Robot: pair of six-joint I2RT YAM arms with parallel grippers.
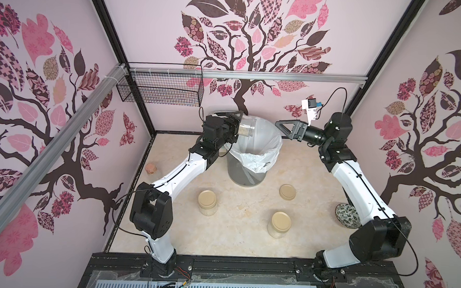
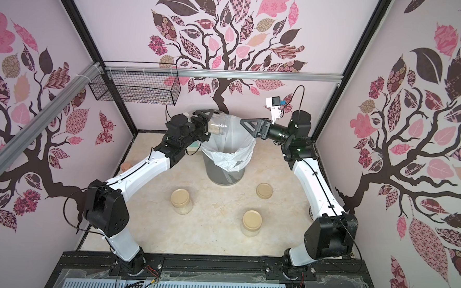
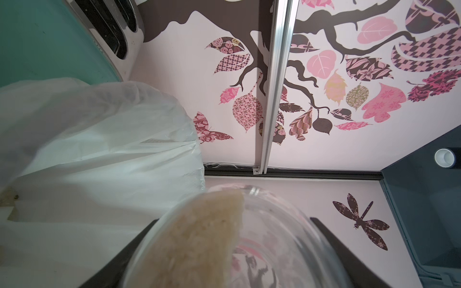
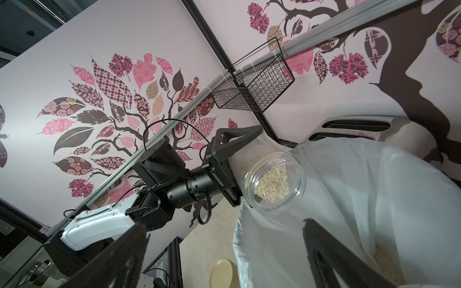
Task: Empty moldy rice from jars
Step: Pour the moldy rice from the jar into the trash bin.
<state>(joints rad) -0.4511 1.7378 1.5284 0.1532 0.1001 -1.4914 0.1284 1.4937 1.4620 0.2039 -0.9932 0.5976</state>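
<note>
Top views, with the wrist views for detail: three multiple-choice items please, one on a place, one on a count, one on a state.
1. Where is the open jar? A. on the toaster B. over the lined bin C. in the wire basket
2. How many lidded jars stand on the table? A. one B. two C. three
3. The right gripper is: A. shut on a lid B. shut on a jar C. open, empty

B: the left gripper holds it tipped above the bin.
B: two stand capped near the loose lid.
C: its fingers stand wide apart, nothing between.
</note>
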